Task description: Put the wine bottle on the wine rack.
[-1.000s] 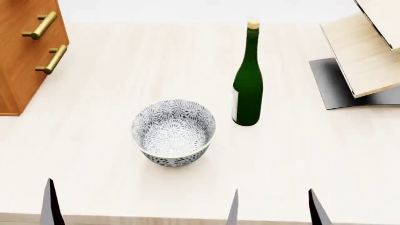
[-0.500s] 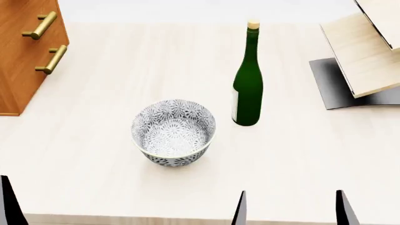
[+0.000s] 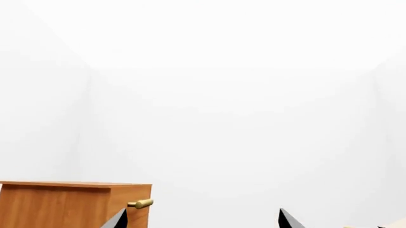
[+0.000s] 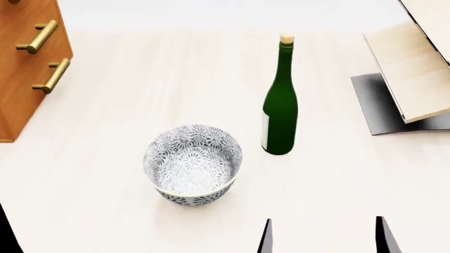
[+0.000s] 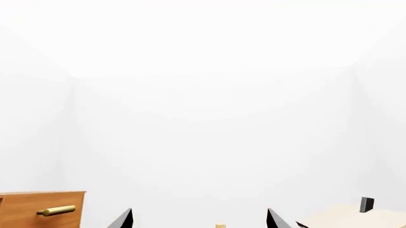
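Bottle first: the wine bottle [image 4: 280, 100] stands upright on the pale worktop [image 4: 126, 89], a little right of the head view's centre, dark green with a tan cork and a pale label low on its side. Nothing touches it. Only its cork tip shows in the right wrist view.

The wine rack [image 4: 414, 74] sits at about 2 o'clock from the bottle, well apart from it, its slanted light wood boards running off the head view's right edge above a dark grey base. A patterned bowl [image 4: 193, 169] rests at roughly 7 o'clock from the bottle, near it but not touching. A reddish-brown cabinet [image 4: 28, 63] with brass handles fills the far left, around 9 to 10 o'clock.

The right end effector [image 4: 323, 237] shows as two dark fingertips at 6 o'clock of the head view, spread wide with nothing between them, well short of the bottle. The left end effector [image 3: 200, 219] is likewise wide apart and holding nothing in its own wrist view, where the cabinet's top edge and one handle appear beyond it.
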You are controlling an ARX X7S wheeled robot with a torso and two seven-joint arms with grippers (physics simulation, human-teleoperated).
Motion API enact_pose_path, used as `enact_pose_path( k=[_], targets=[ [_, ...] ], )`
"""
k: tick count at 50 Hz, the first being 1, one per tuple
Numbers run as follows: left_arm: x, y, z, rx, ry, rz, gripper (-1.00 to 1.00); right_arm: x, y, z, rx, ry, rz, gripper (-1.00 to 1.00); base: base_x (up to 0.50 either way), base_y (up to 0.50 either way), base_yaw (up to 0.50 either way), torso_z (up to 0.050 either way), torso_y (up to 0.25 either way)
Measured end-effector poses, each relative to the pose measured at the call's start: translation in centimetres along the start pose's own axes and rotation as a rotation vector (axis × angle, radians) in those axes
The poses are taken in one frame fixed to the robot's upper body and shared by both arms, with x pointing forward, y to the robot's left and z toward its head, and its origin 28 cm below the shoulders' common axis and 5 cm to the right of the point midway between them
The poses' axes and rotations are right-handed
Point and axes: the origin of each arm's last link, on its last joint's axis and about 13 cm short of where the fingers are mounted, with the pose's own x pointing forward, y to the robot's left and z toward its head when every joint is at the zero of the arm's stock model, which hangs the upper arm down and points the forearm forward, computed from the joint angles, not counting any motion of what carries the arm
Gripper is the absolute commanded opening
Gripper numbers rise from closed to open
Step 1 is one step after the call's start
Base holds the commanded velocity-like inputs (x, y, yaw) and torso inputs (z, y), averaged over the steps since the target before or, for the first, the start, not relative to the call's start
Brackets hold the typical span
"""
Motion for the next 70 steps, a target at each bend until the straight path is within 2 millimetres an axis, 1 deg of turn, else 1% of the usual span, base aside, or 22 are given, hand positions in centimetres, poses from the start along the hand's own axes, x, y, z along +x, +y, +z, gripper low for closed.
enact_pose_path(
  k=[70],
  targets=[
    [-0.11,-0.13,-0.07,0.000,-0.004,-0.009,1.00,-0.01,-0.02,-0.15,0.001,0.006,-0.002,1.00,0.17,0.00,0.00,0.000,0.000]
  ],
)
